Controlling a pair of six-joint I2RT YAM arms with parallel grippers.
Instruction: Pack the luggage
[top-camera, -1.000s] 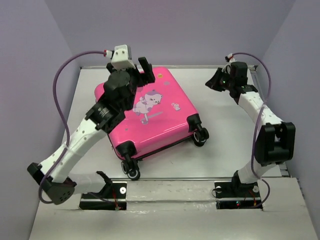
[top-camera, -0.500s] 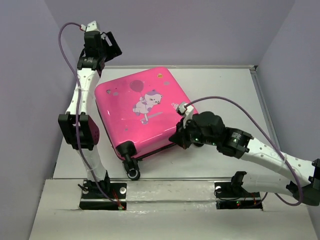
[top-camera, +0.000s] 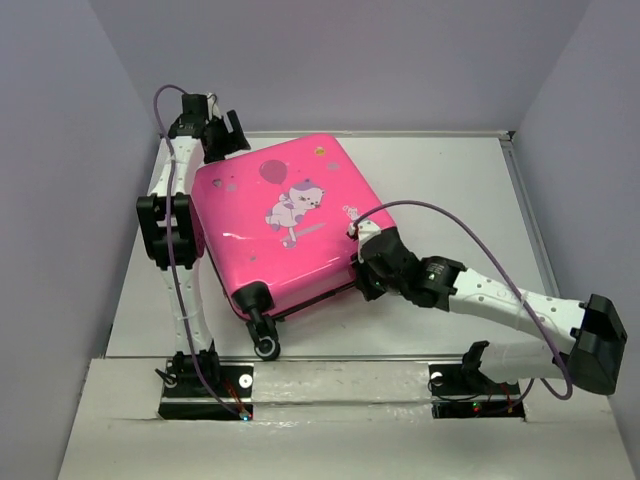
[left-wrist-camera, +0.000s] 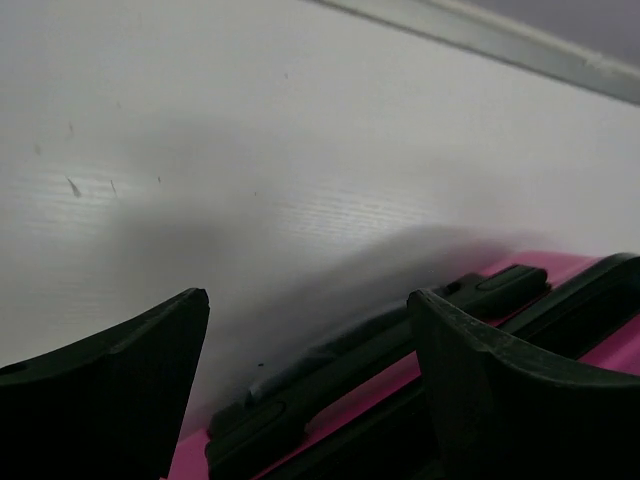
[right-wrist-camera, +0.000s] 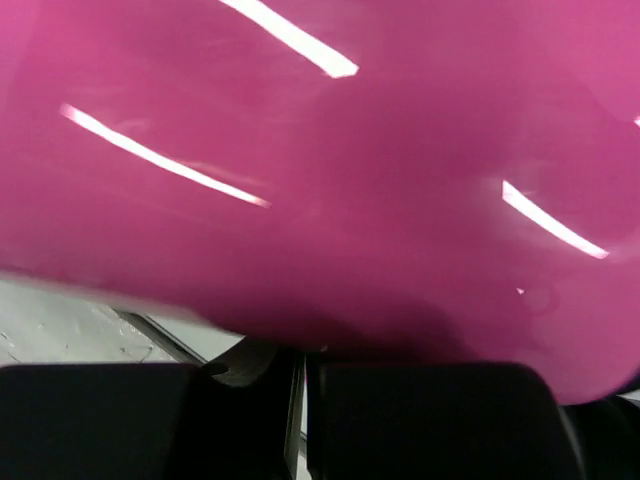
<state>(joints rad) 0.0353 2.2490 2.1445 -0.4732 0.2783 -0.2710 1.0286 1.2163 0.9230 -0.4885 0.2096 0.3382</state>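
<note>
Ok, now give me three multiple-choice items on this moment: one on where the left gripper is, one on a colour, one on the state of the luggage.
1. Where is the left gripper?
A. at the far left corner of the luggage
B. over its near wheels
C. above the middle of its lid

2. What colour is the luggage shell?
A. blue
B. hot pink
C. yellow

3. How does the luggage lie?
A. open, lining showing
B. upright on its wheels
C. closed, flat on the table, print side up

Answers:
1 A: the top view puts it at that corner, and the left wrist view shows its jaws apart over the black handle.
2 B: the shell is pink in every view.
3 C: the cartoon print faces the top camera and no lining shows.
</note>
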